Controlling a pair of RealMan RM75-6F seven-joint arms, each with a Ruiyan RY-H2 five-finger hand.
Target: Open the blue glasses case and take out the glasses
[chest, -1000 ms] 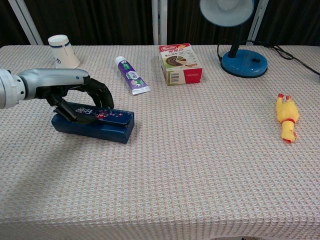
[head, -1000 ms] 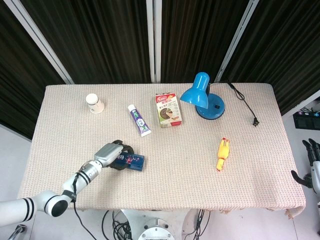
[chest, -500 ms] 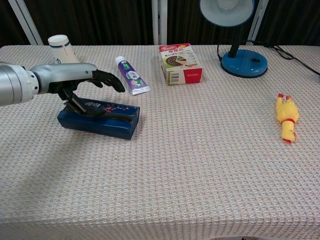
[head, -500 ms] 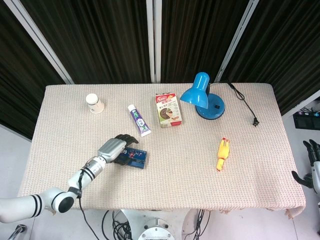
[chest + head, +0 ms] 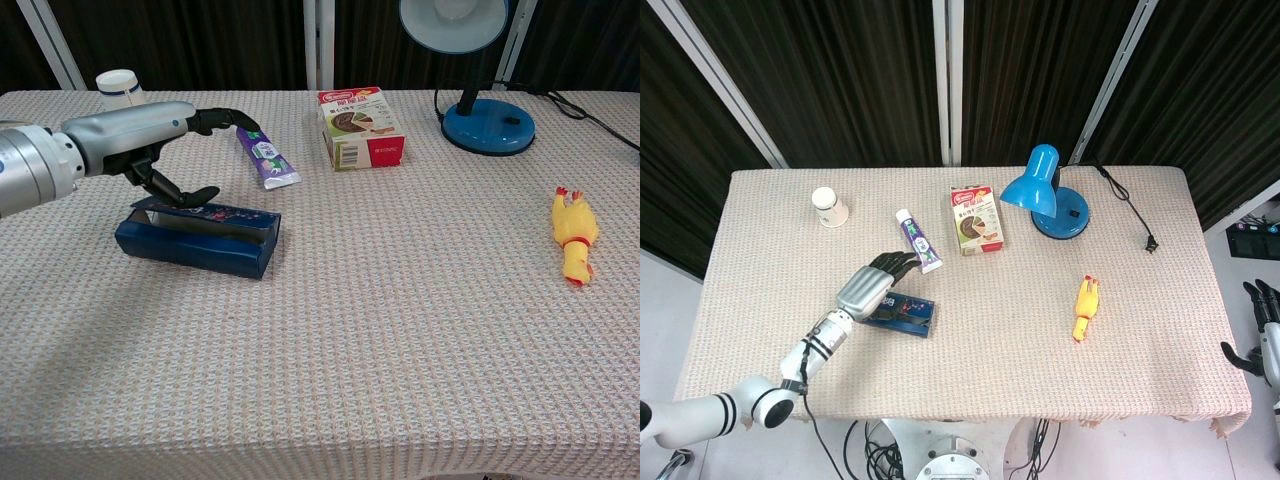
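The blue glasses case [image 5: 904,315] [image 5: 200,238] lies flat on the woven tablecloth at the front left, and its patterned lid is partly open along its front edge. My left hand [image 5: 875,285] [image 5: 160,135] hovers over it with fingers stretched out towards the toothpaste. Its thumb [image 5: 188,195] reaches down and touches the lid's top edge; nothing is gripped. No glasses show. My right hand [image 5: 1264,315] hangs off the table's right edge, fingers pointing up and holding nothing.
A paper cup [image 5: 828,206] [image 5: 122,88], a toothpaste tube [image 5: 918,240] [image 5: 265,160] and a snack box [image 5: 977,219] [image 5: 362,127] lie behind the case. A blue desk lamp [image 5: 1045,190] [image 5: 487,125] with its cord stands back right. A yellow rubber chicken [image 5: 1087,305] [image 5: 573,235] lies on the right.
My left hand has let go of the case: its fingers uncurled, rose and stretched forward, leaving the thumb on the lid. The case shifted slightly right. The right hand stayed put.
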